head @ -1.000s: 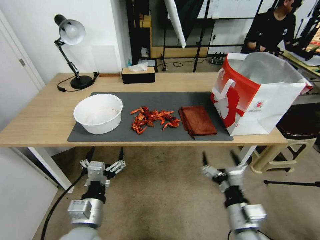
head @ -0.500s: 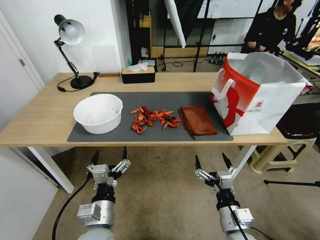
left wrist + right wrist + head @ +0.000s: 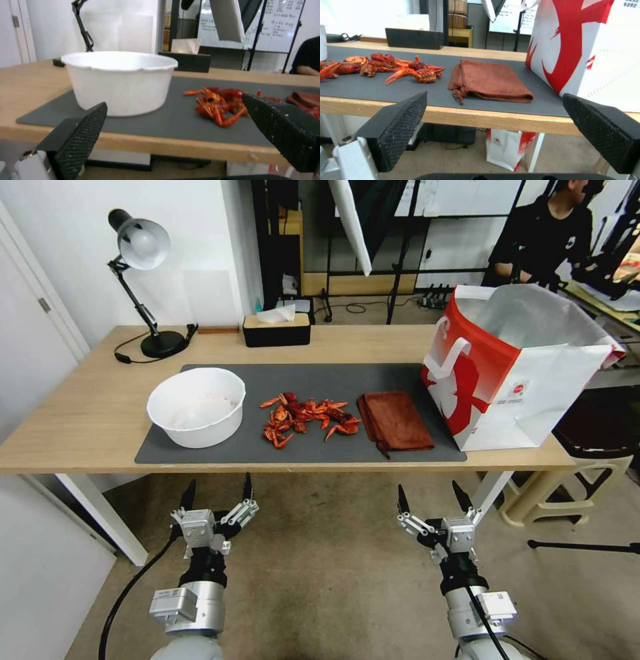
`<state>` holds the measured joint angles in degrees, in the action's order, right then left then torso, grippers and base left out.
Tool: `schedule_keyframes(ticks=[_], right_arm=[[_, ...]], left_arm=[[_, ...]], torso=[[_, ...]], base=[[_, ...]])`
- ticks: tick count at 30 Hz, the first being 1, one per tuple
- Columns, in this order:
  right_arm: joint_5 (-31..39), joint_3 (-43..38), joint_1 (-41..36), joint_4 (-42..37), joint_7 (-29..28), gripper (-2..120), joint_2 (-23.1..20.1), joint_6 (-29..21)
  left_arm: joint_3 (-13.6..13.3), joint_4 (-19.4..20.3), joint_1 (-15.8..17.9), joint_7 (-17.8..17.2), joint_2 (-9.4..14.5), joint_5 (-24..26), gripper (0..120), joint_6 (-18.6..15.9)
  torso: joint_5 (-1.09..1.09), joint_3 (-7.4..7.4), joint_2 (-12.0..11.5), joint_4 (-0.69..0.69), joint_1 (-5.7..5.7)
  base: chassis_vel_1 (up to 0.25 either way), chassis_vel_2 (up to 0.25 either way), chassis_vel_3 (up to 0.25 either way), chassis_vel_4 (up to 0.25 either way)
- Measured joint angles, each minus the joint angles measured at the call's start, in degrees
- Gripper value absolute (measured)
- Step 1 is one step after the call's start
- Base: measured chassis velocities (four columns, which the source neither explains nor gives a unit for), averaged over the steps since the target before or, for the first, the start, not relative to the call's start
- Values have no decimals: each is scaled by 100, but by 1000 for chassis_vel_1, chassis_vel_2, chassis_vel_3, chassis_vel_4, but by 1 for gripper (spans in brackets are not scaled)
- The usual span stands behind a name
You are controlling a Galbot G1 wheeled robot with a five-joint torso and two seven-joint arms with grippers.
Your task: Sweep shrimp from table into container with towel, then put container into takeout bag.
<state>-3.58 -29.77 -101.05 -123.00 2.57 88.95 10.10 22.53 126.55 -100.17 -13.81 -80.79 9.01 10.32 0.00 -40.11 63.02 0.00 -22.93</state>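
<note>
Your left gripper has its fingers spread wide with nothing between them, tips pointing level toward the table from a little above its top and in front of its near edge. Your right gripper matches it, fingers apart and bare, also a little above the table top and in front of the table edge.

Look past the left fingers in the left wrist view and you have the container standing upright on the grey mat, the shrimp just beside it. Past the right fingers in the right wrist view lies the towel, folded flat on the mat, with the shrimp on one side of it and the takeout bag on the other.

From the head view, left to right across the mat: container, shrimp in a loose pile apart from the bowl, brown towel close to the pile, then the takeout bag standing open at the table's right end, its corner overlapping the mat. Behind the mat sit a black tissue box and a desk lamp.
</note>
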Motion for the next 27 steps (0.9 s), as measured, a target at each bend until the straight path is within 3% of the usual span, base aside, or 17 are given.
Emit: schedule_keyframes(ticks=[7,9,10,13,14,17,18,21,22,24,25,26,27], right_arm=[[9,-1,8,-17,9,100,-56,-18],[14,-18,8,-16,19,100,-81,-26],[14,-18,8,-16,19,100,-81,-26],[14,-19,2,-9,31,100,-86,-26],[14,-19,2,-9,31,100,-86,-26],[14,-37,-3,9,34,100,-85,-25],[14,-37,-3,9,34,100,-85,-25],[14,-85,-9,49,35,100,-93,-12],[14,-85,-9,49,35,100,-93,-12],[19,-107,-9,77,34,100,-100,3],[19,-107,-9,77,34,100,-100,3],[20,-130,-2,113,34,100,-105,17],[19,-144,18,165,28,100,-107,37]], left_arm=[[280,57,343,77,275,279,100,-85],[423,-30,665,213,539,512,100,-143],[423,-30,665,213,539,512,100,-143],[547,-319,1253,400,948,772,100,-173],[547,-319,1253,400,948,772,100,-173],[649,-588,1775,599,1396,1043,100,-219],[649,-588,1775,599,1396,1043,100,-219],[737,-900,2213,916,2099,1331,100,-317],[737,-900,2213,916,2099,1331,100,-317],[765,-1084,2393,1161,2436,1457,100,-317],[765,-1084,2393,1161,2436,1457,100,-317],[813,-1276,2574,1522,2772,1548,100,-303],[909,-1574,2834,2358,3163,1623,100,-296]], torso=[[0,0,0,0,0],[0,0,0,0,0],[0,0,0,0,0],[-1,0,0,-1,0],[-1,0,0,-1,0],[-1,0,-1,-2,0],[-1,0,-1,-2,0],[-1,0,0,0,0],[-1,0,0,0,0],[-2,0,0,0,0],[-2,0,0,0,0],[-1,0,0,-1,0],[-1,0,0,0,1]], base=[[0,0,0,0],[0,0,0,0],[0,0,0,0],[0,0,0,0],[0,0,0,0],[0,0,0,0],[0,0,0,0],[0,0,0,0],[0,0,0,0],[0,0,0,0],[0,0,0,0],[0,0,0,0],[0,0,0,0]])
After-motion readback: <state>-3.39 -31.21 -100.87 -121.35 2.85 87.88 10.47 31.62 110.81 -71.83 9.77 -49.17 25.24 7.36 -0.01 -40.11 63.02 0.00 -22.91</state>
